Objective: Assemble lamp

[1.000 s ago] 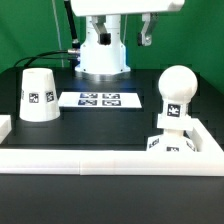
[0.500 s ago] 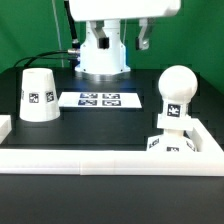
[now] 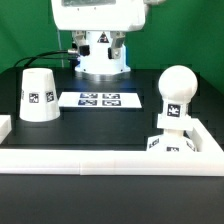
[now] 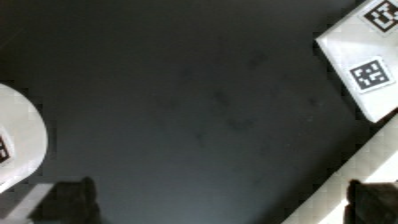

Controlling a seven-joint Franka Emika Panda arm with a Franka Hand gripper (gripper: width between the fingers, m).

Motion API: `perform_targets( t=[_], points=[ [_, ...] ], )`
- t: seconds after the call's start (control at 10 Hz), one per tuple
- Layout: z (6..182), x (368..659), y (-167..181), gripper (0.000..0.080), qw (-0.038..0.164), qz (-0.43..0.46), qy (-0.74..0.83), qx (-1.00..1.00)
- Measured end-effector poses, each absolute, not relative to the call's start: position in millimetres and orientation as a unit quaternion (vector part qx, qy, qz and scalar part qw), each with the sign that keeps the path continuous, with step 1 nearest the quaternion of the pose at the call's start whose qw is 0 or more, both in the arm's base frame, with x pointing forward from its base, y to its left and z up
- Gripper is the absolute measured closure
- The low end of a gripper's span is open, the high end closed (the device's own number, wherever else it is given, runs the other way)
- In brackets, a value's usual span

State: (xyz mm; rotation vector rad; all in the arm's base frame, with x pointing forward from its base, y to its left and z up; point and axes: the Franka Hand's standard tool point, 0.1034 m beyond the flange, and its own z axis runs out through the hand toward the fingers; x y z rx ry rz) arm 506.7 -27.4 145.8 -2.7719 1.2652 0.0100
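Note:
The white cone-shaped shade stands on the black table at the exterior view's left. The round-headed bulb stands upright on the flat square base at the exterior view's right. In the exterior view only the arm's white hand shows, high at the back, with its fingers showing below it. In the wrist view my gripper is open and empty over bare dark table, its two dark fingertips far apart. A white rounded part shows at the picture's edge; I cannot tell which part it is.
The marker board lies in the middle of the table. The white robot pedestal stands behind it. A white rail runs along the front. A white band crosses the wrist view's corner.
The arm's white hand has shifted toward the exterior view's left and now fills the top of that view. The dark finger seen earlier is still in sight. The lamp parts have not moved.

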Motion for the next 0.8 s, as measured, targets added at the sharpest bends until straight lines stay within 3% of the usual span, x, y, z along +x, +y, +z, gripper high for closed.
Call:
perform_targets(
  t=[0.4, 0.8],
  points=[
    [145.6, 505.2, -31.9, 0.0101, 0.050, 0.001, 0.408, -0.912],
    [128.8, 467.2, -66.0, 0.0101, 0.041, -0.005, 0.369, -0.929]
  ],
)
